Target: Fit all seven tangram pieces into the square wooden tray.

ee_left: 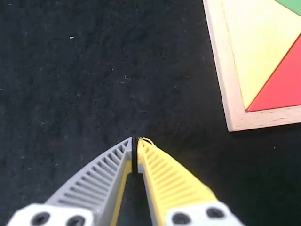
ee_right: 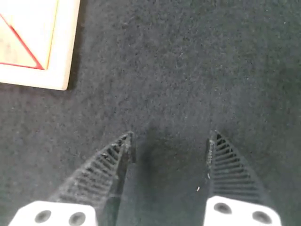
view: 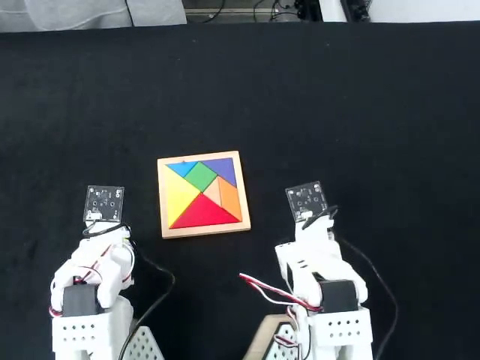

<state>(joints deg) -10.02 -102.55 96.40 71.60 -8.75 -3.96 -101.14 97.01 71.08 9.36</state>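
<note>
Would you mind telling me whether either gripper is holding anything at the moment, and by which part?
Nothing is held: the left gripper is shut on nothing, and the right gripper is open and empty.

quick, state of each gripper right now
Left gripper: closed, holding nothing.
Right gripper: open, holding nothing.

White arms (view: pixel 94 281), red and white wires (view: pixel 264 289), left hand (ee_left: pixel 135 141) ribbed grey and yellow
</note>
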